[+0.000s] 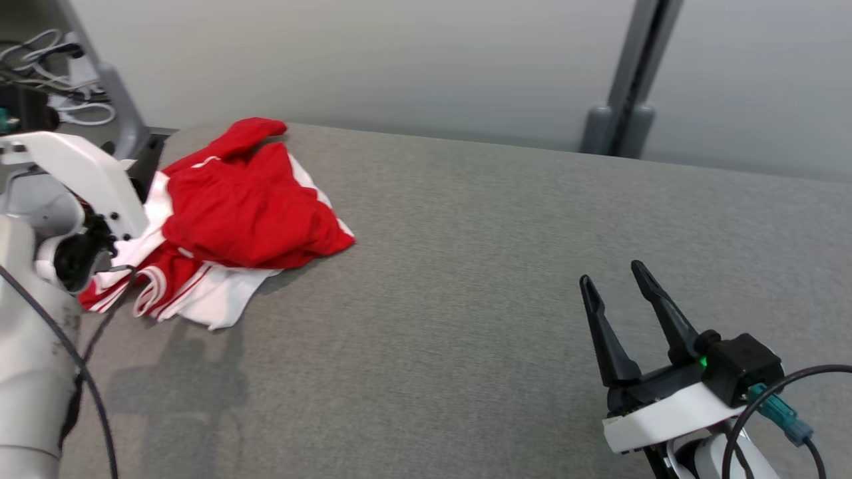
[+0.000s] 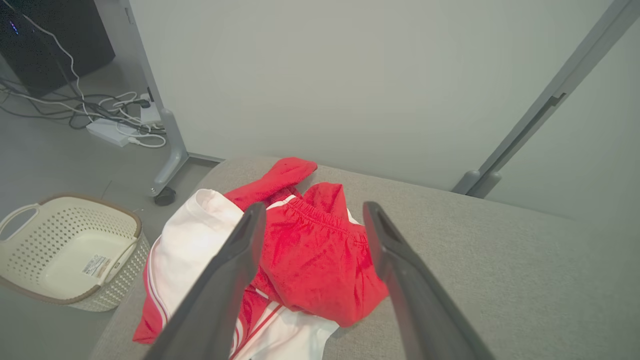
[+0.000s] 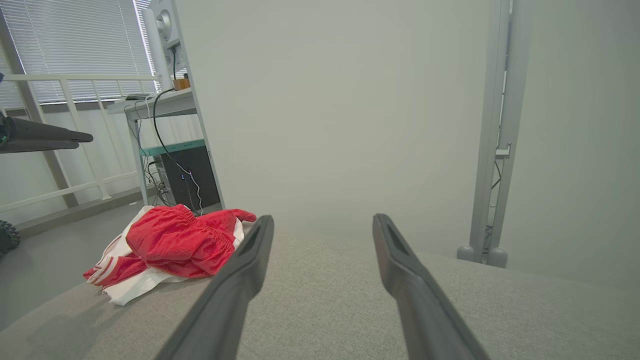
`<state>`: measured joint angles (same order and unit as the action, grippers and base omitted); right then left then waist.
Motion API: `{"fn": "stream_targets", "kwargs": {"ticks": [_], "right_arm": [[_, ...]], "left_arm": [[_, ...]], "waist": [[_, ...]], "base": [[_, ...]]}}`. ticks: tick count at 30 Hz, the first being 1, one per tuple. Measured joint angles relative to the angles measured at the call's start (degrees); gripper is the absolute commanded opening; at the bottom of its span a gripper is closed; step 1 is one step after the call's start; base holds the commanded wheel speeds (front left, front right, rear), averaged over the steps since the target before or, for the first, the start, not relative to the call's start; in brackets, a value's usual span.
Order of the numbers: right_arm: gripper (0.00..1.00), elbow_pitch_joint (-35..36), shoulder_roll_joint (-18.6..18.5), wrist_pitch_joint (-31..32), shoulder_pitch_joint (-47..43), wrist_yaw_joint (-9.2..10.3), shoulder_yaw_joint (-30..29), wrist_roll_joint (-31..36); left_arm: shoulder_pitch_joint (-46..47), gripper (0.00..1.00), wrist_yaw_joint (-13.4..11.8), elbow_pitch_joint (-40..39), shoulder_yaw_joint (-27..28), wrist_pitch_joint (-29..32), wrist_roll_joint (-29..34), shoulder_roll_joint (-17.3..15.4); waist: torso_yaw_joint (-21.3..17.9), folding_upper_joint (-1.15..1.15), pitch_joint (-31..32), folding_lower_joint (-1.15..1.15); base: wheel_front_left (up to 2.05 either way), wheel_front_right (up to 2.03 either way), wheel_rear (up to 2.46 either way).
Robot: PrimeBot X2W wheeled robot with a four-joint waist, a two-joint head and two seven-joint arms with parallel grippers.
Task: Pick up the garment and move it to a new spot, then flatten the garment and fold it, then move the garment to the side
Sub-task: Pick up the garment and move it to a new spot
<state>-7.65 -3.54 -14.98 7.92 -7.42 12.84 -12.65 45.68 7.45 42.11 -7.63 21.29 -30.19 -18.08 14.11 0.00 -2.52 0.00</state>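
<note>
Close by on the right, the right tool [image 1: 611, 273] is held well above the grey table [image 1: 466, 319]. Its two dark fingers are wide apart and there is nothing between them. The cloth top of the table around it is bare.

Close by on the left is the big white left arm [image 1: 73, 173], with a black wire hanging from it. The left tool [image 2: 314, 207] is up in the air over the garment. Its fingers are wide apart too, and they hold nothing and do not touch the cloth.

The garment [image 1: 246, 206] lies in a crumpled heap at the far left corner of the table, well apart from the right tool. It is red on top, with white parts and thin stripes peeking out below, close to the table's left edge.

Down on the floor [image 2: 45, 165], left of the table, stands a cream basket [image 2: 75, 250] full of little holes. Farther back on the floor is a tangle of wires [image 2: 115, 120]. Behind the table, a grey post [image 1: 626, 86] stands against a pale wall [image 1: 399, 60].
</note>
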Motion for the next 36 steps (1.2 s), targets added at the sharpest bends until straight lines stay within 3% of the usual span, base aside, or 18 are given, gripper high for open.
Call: {"fn": "stream_targets", "kwargs": {"ticks": [11, 17, 29, 36], "right_arm": [[1.0, 1.6, -0.6, 0.0, 3.7, 0.0, 3.4, 0.0], [1.0, 2.8, -0.6, 0.0, 5.6, 0.0, 3.2, 0.0], [1.0, 3.8, -0.8, 0.0, 6.8, 0.0, 2.8, 0.0], [1.0, 4.0, -1.0, 0.0, 6.8, 0.0, 2.4, 0.1]], "left_arm": [[8.8, 1.0, 0.0, 16.8, 4.0, 9.6, -6.7, -8.1], [11.8, 1.0, -1.1, 21.8, 4.8, 10.9, -7.3, -12.1], [13.3, 1.0, -3.4, 27.3, 4.6, 11.0, -7.1, -15.1], [13.3, 1.0, -3.8, 29.7, 4.0, 17.9, -7.5, -15.3]], "waist": [[-9.1, 0.0, -3.7, 0.0], [-14.3, 0.0, -8.6, 0.0], [-19.9, 0.0, -13.5, 0.0], [-20.5, 0.0, -14.4, 0.0]], "base": [[0.0, 0.0, 0.0], [0.0, 0.0, 0.0], [0.0, 0.0, 0.0], [0.0, 0.0, 0.0]]}}
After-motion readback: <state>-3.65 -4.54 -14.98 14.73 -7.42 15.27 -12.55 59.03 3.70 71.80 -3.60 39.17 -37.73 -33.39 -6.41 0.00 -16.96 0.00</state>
